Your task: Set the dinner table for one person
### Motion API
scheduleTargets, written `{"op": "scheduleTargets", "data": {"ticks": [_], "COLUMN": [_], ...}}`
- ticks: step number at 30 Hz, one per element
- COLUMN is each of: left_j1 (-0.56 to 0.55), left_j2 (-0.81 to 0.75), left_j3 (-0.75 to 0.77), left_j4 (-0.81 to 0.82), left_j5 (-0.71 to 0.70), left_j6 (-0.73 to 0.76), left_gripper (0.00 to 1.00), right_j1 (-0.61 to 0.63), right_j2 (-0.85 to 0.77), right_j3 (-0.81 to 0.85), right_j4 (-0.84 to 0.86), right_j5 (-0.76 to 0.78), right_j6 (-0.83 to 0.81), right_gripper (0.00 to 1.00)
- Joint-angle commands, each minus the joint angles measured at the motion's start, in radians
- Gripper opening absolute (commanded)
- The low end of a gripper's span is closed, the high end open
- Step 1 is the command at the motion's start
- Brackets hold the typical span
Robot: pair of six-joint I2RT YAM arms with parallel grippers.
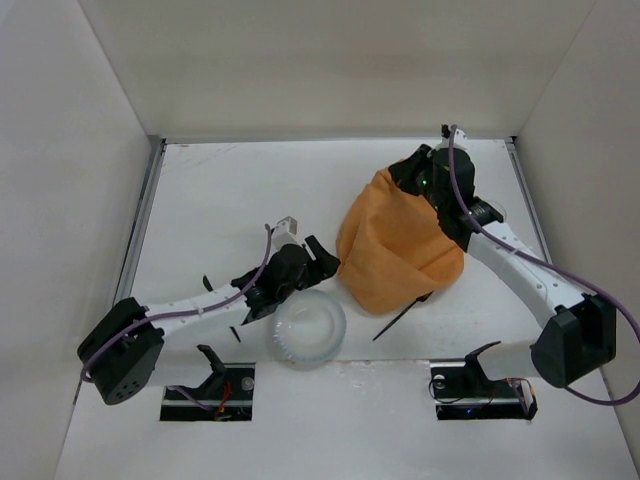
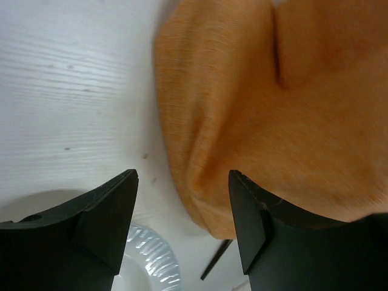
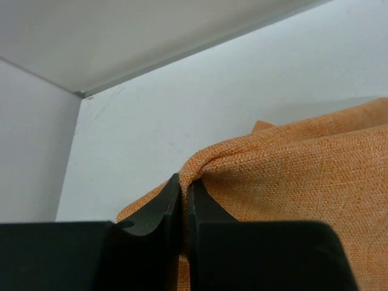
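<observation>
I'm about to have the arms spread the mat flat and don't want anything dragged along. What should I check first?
1. Grip: right hand shut on a corner fold of the orange rectangular cloth placemat: ok.
2. Second hand ready: left hand open, at the placemat's near-left edge: ok.
3. Placemat flat: not ok, bunched and folded over.
4. Thin black utensil free of the cloth: not ok, one end lies under it.
5. Round clear plastic plate off the cloth: ok, close beside it.
</observation>
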Motion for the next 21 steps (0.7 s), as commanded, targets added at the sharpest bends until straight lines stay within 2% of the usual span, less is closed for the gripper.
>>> {"op": "scheduleTargets", "data": {"ticks": [1,4,7,9,11,12,15,21], "left_j1": [-0.075,-0.116,-0.141,-0.164,-0.167,-0.164,-0.169,-0.172], "left_j2": [-0.051,-0.092,-0.126,-0.123,-0.085,-0.05,0.027,0.095], "left_j3": [0.078,0.089,0.087,0.103,0.135,0.158,0.222,0.297], "left_j4": [0.031,0.002,-0.003,0.005,0.008,0.014,0.061,0.199], "left_j5": [-0.096,-0.167,-0.146,-0.144,-0.175,-0.22,-0.346,-0.4], "left_j6": [0.141,0.232,0.275,0.361,0.453,0.503,0.631,0.792], "left_gripper": [0.59,0.63,0.67,0.7,0.74,0.79,0.83,0.91], "right_j1": [0.006,0.014,0.012,0.014,0.015,0.015,0.038,0.08], "right_j2": [-0.001,0.015,0.022,0.033,0.045,0.054,0.077,0.13], "right_j3": [0.116,0.172,0.212,0.262,0.31,0.336,0.4,0.475], "right_j4": [0.095,0.068,0.053,0.035,0.012,-0.002,-0.033,-0.074], "right_j5": [-0.024,-0.01,-0.007,-0.01,-0.013,-0.014,-0.005,0.021], "right_j6": [-0.023,-0.047,-0.055,-0.055,-0.057,-0.064,-0.092,-0.118], "right_gripper": [0.03,0.04,0.04,0.03,0.03,0.03,0.03,0.03]}}
